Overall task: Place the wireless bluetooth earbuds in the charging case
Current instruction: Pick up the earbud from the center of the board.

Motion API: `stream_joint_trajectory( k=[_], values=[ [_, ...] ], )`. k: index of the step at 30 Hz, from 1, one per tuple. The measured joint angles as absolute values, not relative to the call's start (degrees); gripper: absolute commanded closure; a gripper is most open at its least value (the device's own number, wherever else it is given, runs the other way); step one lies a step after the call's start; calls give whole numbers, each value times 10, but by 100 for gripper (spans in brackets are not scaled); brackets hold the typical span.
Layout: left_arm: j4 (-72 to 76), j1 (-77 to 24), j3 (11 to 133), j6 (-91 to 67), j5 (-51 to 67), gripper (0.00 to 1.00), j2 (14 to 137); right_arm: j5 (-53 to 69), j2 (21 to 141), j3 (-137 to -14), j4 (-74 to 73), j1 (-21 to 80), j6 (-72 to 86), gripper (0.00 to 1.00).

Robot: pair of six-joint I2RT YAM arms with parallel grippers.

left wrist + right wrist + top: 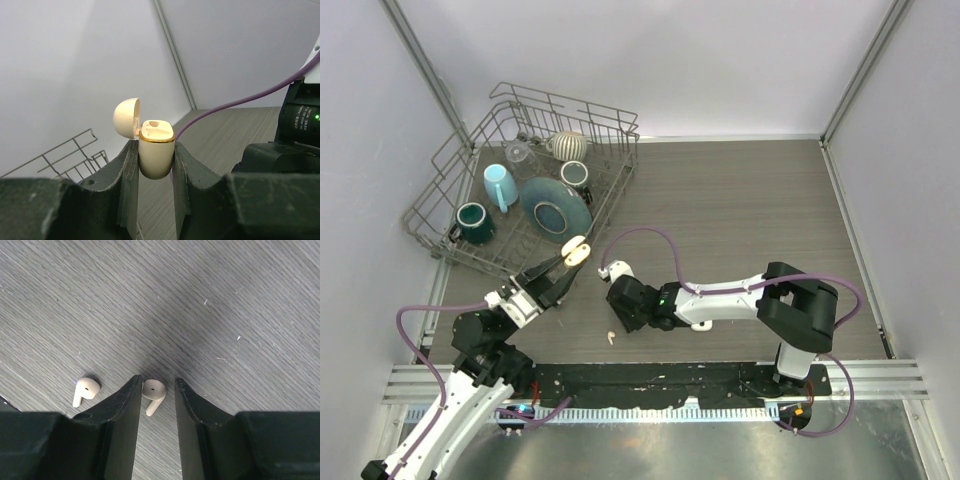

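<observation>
Surroundings: a wire dish rack [625, 150] fills the far-left corner of the desk [750, 210]. It holds a teal plate [556, 208], a dark green mug [472, 222], a pale blue cup [501, 186], a striped round pot [570, 146] and a small cup [575, 174].
In the way: a purple cable [650, 232] loops over the desk just behind the right arm's wrist. The rack's near corner lies just beside the raised case.
Charging case [156, 135]: held off the desk at the left, upright with its gold-rimmed mouth upward. Its lid [126, 117] is swung open to one side on the hinge, and an empty socket shows inside.
Left pincer [155, 155]: clamped on the lower body of the case, one finger on each side.
First earbud [153, 391]: lies flat on the desk between the right fingers. Its rounded head points away from the wrist camera. The stem runs back toward the camera, leaning slightly left, so its long axis is roughly in line with the fingers.
Second earbud [85, 390]: lies flat just outside the left-hand finger in the wrist view. It is angled much like the first, and the two do not touch.
Right pincer [156, 382]: points down at the desk, jaws apart and straddling the first earbud. Whether either finger touches it cannot be told.
</observation>
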State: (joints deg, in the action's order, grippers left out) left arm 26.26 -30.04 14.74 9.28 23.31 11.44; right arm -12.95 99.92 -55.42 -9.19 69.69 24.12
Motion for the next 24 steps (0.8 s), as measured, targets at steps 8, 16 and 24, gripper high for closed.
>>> stream_joint_trajectory(
  k=[8, 16, 24],
  values=[
    [262, -300, 147, 93, 233, 100, 114, -130, 1005, -565, -107, 697, 241, 60],
    [262, -300, 147, 93, 233, 100, 114, -138, 1016, -582, -126, 701, 240, 60],
    [262, -300, 147, 93, 233, 100, 114, -145, 1021, -590, -136, 704, 238, 60]
  ],
)
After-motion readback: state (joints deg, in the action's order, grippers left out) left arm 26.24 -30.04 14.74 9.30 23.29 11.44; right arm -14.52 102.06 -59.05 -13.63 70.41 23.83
